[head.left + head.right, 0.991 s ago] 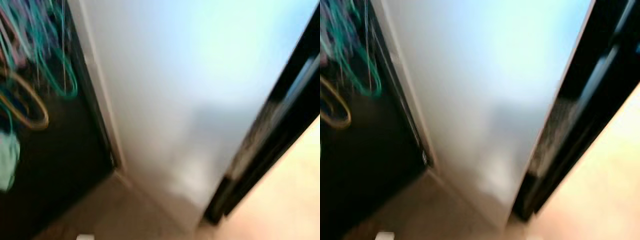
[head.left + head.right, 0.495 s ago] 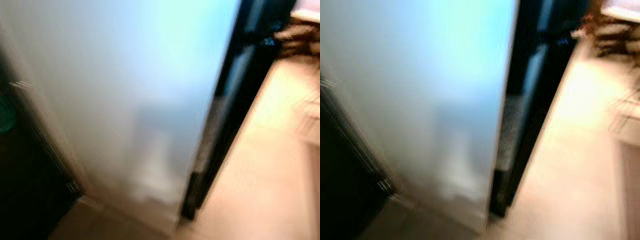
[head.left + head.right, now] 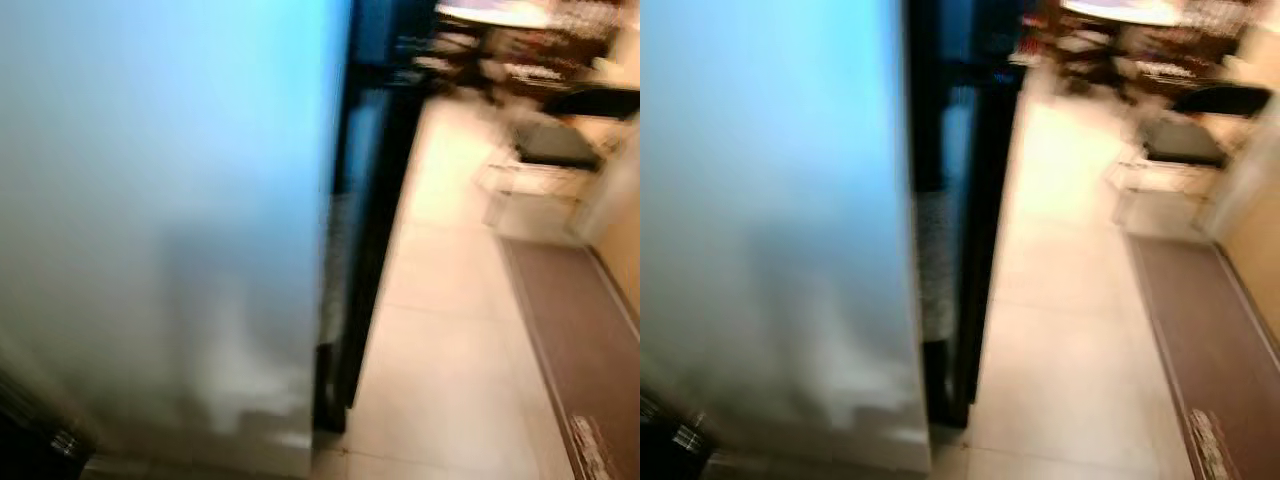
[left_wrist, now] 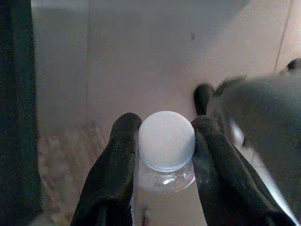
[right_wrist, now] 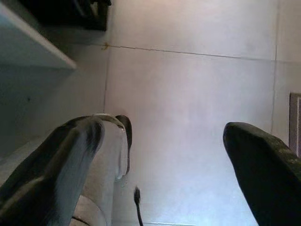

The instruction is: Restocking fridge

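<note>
Two black fingers of the left gripper (image 4: 165,136) clamp a clear white-capped bottle (image 4: 166,147), the right gripper (image 5: 164,155) gapes empty over tiled floor (image 3: 450,330), beside a blurred, seemingly white fridge (image 3: 375,190).

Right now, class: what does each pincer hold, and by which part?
The left pincer holds a clear bottle by its neck, just under the white cap. The right pincer is open, holding nothing.
</note>
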Tool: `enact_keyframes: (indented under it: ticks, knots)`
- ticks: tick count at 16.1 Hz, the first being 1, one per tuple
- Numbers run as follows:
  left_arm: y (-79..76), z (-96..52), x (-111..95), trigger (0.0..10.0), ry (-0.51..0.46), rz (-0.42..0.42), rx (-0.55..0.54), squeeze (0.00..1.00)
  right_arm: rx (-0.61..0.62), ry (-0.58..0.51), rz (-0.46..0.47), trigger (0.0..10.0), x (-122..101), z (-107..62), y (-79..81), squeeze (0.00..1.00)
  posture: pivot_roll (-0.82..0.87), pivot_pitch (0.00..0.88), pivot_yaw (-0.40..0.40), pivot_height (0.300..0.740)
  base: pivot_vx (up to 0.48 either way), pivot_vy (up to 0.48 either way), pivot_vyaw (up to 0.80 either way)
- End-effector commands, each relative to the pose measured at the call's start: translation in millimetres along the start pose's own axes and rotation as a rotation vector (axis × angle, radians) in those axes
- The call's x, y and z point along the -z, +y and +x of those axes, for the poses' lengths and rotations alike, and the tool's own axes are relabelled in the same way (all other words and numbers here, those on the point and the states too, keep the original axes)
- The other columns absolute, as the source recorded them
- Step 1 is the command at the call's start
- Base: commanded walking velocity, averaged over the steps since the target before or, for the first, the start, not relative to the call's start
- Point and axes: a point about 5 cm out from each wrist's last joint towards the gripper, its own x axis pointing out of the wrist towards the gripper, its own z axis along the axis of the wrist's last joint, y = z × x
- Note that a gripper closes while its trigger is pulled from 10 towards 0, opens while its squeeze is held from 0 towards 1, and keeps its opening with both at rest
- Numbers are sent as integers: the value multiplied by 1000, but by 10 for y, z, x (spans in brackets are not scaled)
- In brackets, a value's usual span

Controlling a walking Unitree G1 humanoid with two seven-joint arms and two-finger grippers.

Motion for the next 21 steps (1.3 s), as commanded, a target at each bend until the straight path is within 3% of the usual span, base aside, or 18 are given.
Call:
enact_keyframes:
  ticks: [1, 6, 8, 9, 12, 13, 14, 15, 16, 17, 21]
  knots:
    - [-9, -5, 31, 10000, 11, 27, 11, 0, 20, 148, 5, 10000, 381, -104, -35, 0, -16, 0, 15, 740, 0, 0, -788]
    - [0, -4, 20, 10000, 9, 113, 7, 0, 91, 26, 78, 10000, 314, -116, -55, 0, -28, 0, 17, 740, 0, 0, -88]
    - [4, -5, 10, 10000, 0, 145, 7, 0, 113, -24, 24, 10000, 269, -120, -66, 0, -36, 0, 26, 740, 0, 0, 0]
    - [7, -5, 8, 10000, -2, 149, 8, 0, 128, -47, 9, 10000, 252, -124, -71, 0, -42, 0, 28, 740, 0, 0, 0]
    - [23, -11, 25, 10000, -3, 137, 5, 0, 216, -150, 76, 10000, 214, -164, -84, 0, -70, 0, 35, 740, 0, 0, 0]
    - [26, -13, 33, 10000, -1, 130, 4, 0, 240, -305, 64, 10000, -447, -31, -325, 0, -78, 0, 35, 740, 0, 0, 0]
    - [29, -14, 42, 10000, 3, 130, 5, 0, 260, -457, 61, 10000, -1040, -17, -487, 0, -82, 0, 32, 740, 0, 0, 0]
    - [29, -16, 55, 10000, 9, 139, 9, 0, 276, -636, 69, 10000, -1683, -111, -620, 0, -84, 0, 30, 740, 0, 0, 0]
    - [27, -19, 68, 10000, 13, 140, 9, 0, 277, -716, 69, 10000, -1781, -166, -579, 0, -83, 0, 28, 740, 0, 0, 0]
    - [25, -20, 72, 10000, 13, 140, 9, 0, 277, -730, 63, 10000, -1793, -177, -568, 0, -82, 0, 27, 740, 0, 0, 0]
    - [23, -30, 116, 10000, 20, 133, 2, 0, 268, -900, -58, 10000, -1926, -356, -376, 0, -79, 0, 22, 740, 0, 0, 0]
